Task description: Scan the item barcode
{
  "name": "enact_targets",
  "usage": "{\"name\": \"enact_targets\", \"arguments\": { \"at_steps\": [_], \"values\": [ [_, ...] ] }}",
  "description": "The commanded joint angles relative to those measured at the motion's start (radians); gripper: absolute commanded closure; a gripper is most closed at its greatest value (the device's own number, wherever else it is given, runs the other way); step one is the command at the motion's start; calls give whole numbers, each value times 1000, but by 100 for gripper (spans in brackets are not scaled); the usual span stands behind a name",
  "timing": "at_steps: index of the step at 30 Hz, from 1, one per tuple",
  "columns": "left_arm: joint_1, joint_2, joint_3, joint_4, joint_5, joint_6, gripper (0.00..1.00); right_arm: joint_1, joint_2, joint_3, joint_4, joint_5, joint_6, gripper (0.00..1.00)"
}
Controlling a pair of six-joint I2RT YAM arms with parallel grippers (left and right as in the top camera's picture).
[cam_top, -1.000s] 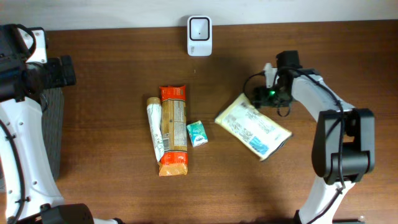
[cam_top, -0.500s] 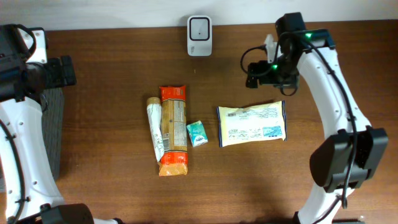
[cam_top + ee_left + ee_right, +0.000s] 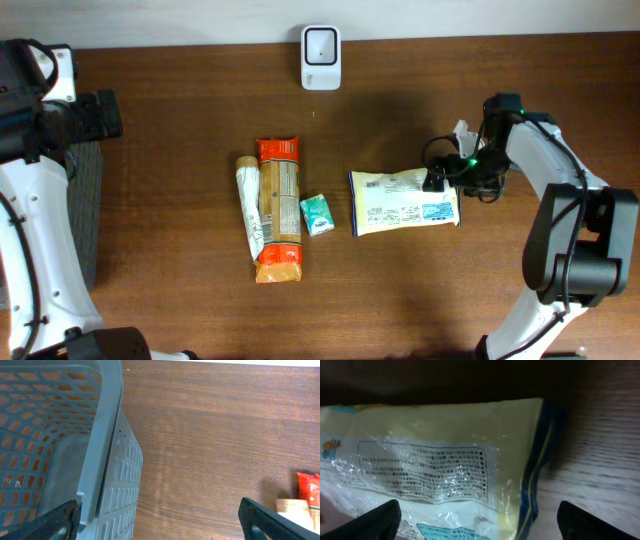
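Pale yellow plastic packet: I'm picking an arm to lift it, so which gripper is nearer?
Right. The right gripper is over one end of the pale yellow plastic packet; the left gripper is far off, above the grey basket.

Four packets point(image 3: 405, 200) point(image 3: 279, 210) point(image 3: 249, 205) point(image 3: 316, 214), one scanner point(image 3: 321, 45), one basket point(image 3: 88, 200)

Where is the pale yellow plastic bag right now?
Overhead view: the pale yellow plastic bag lies flat right of centre, with the small teal packet to its left and the open right gripper at its upper right corner.

Glossy crinkled plastic packet point(image 3: 445, 460); matt wood-grain table point(image 3: 210, 435); grey plastic basket point(image 3: 102, 425).
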Motion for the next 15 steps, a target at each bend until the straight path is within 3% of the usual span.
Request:
{"name": "enact_targets", "arguments": {
  "at_steps": [1,4,9,10,15],
  "values": [
    [1,3,6,3,4,-9,1,3,18,-49,68,-142,-65,1],
    [1,3,6,3,4,-9,1,22,39,-66,109,-238,-121,1],
    [1,3,6,3,4,-9,1,102,120,-66,122,-173,-112,4],
    [1,3,6,3,4,-9,1,118,152,-66,122,-150,-108,8],
    [1,3,6,3,4,-9,1,134,245,-67,128,-138,-77,50]
  ]
}}
